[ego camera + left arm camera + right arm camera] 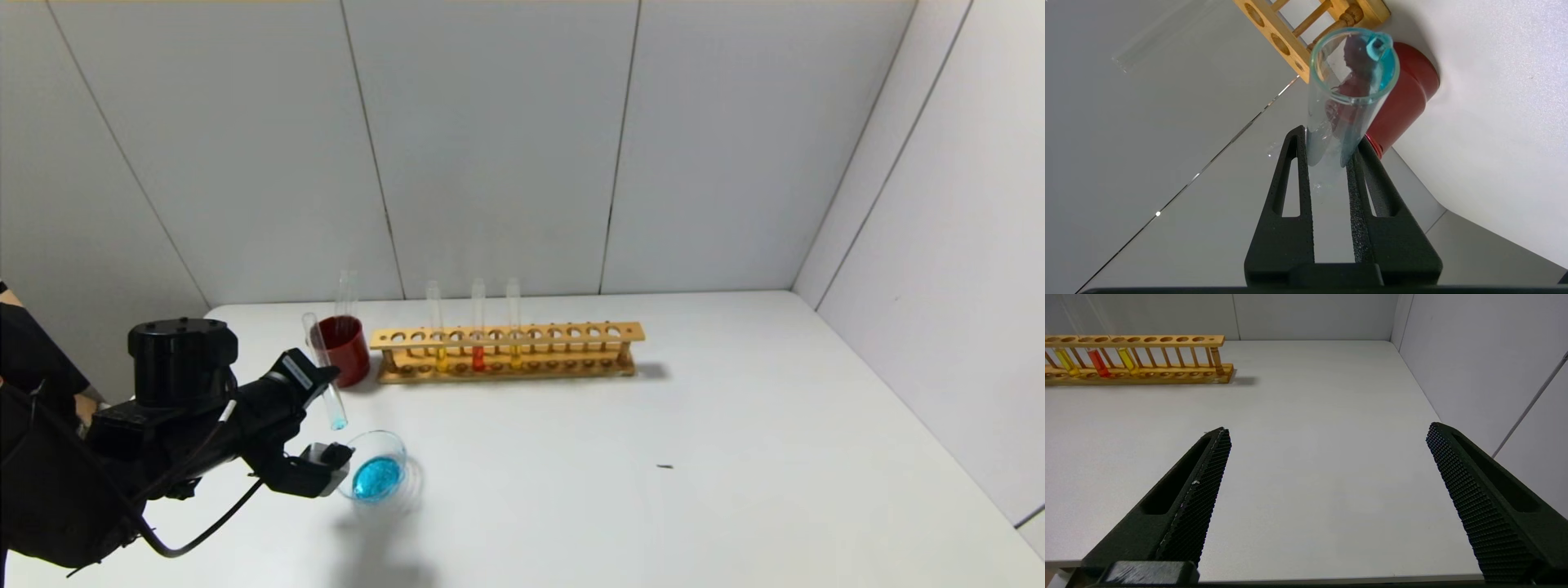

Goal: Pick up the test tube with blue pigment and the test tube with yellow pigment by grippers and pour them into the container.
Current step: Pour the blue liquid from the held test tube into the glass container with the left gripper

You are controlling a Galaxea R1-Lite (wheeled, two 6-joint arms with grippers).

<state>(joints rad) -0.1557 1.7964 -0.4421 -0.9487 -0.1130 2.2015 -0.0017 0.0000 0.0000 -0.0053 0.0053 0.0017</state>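
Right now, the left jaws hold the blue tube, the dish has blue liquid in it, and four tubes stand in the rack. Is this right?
Not quite: three tubes stand in the rack, not four, as the head view shows. The left gripper does hold the blue tube, and the dish has blue liquid.

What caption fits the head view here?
Left gripper holds the nearly emptied blue-pigment test tube tipped mouth-down above the glass dish of blue liquid, beside the red cup.

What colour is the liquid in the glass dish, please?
Bright teal-blue liquid in the dish; head view shows it best.
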